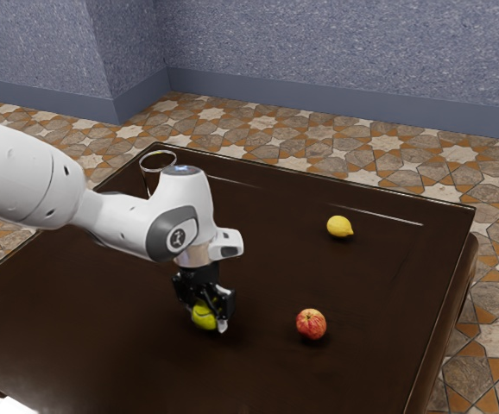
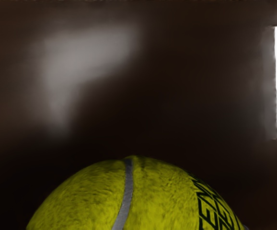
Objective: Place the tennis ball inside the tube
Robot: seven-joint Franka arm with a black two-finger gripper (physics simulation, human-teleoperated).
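Nearest the wrist camera: the tennis ball (image 2: 129, 201), directly under the hand, its lower part cut off by the frame and its dark lettering incomplete. The exterior view places it at the black gripper (image 1: 205, 316), which partly covers it; whether the gripper is grasping or released cannot be determined, nor whether the ball touches the tabletop (image 1: 258, 371). Next outward, toward the exterior view's right, the red apple (image 1: 311, 324) is fully visible. Farther off, toward the tabletop's far right corner in that view, lies the lemon (image 1: 339, 226). Near the far left corner there, the clear tube (image 1: 158, 153) shows its rim; its foot is obscured by the arm (image 1: 120, 220). A white patch (image 1: 9, 406), cropped at the exterior view's lower left, is unidentifiable.
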